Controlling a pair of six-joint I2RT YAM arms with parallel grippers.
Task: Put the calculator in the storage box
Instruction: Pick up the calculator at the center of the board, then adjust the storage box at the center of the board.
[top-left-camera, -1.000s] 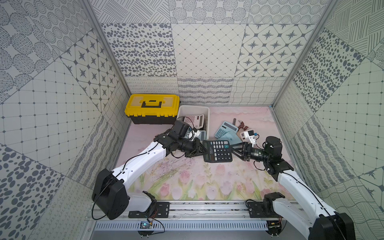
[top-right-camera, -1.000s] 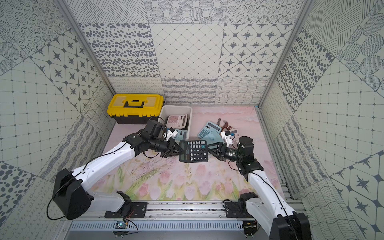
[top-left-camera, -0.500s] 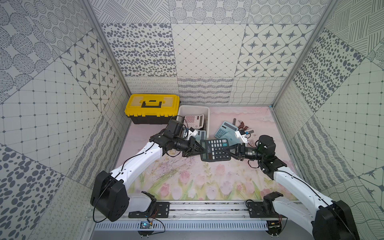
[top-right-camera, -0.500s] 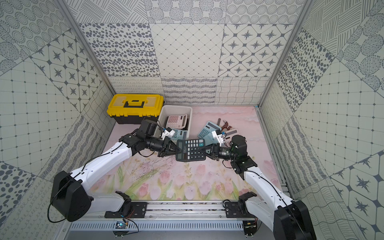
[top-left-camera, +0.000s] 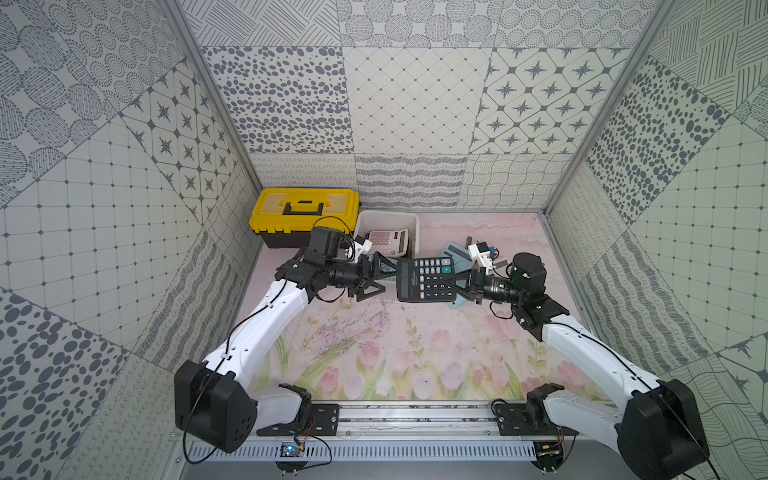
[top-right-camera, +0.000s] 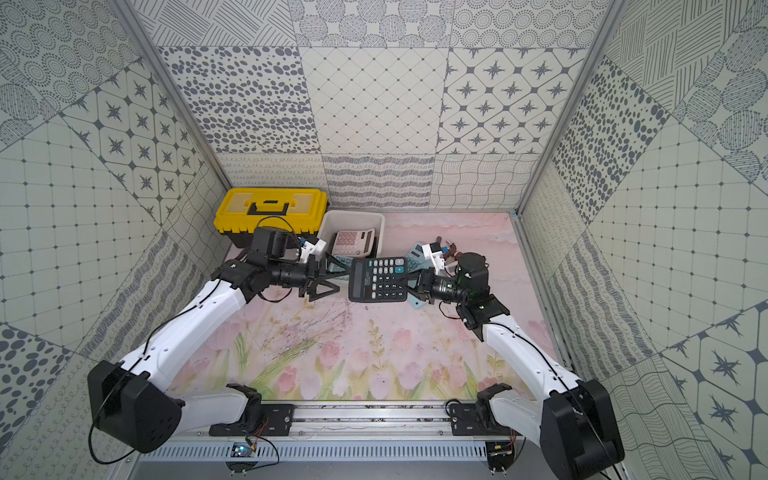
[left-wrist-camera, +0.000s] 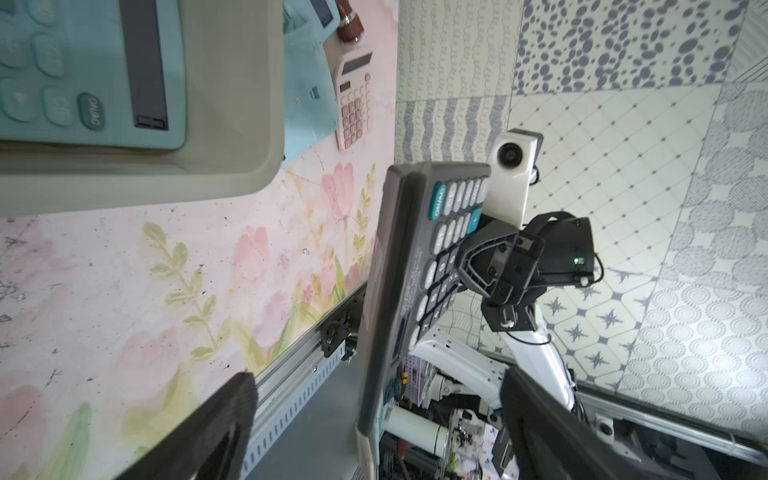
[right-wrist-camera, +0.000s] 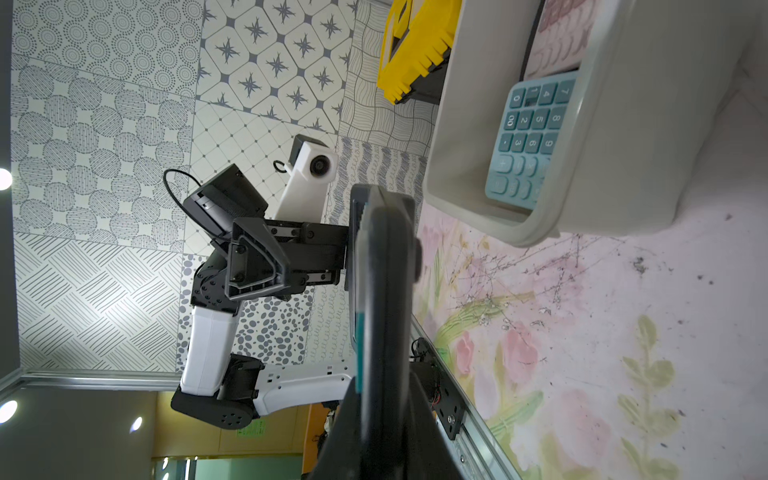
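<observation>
A black calculator (top-left-camera: 426, 279) (top-right-camera: 379, 279) hangs in the air above the flowered mat, just in front of the storage box (top-left-camera: 388, 216) (top-right-camera: 353, 214). My right gripper (top-left-camera: 460, 282) (right-wrist-camera: 382, 436) is shut on the calculator's right edge. My left gripper (top-left-camera: 376, 277) (left-wrist-camera: 376, 380) stands open at the left edge, its fingers (left-wrist-camera: 224, 411) well apart from the calculator (left-wrist-camera: 399, 270). The off-white box (right-wrist-camera: 602, 124) holds a pink calculator (top-left-camera: 388, 242) and a teal one (right-wrist-camera: 536, 137).
A yellow-lidded black toolbox (top-left-camera: 305, 208) stands to the left of the box against the back wall. A pale blue calculator (top-left-camera: 455, 252) and small items lie on the mat behind my right wrist. A pink calculator (left-wrist-camera: 353, 104) lies there too.
My right gripper closed on the black calculator's right edge, then my left gripper opened and let go of it. The calculator shifted slightly towards the back.
</observation>
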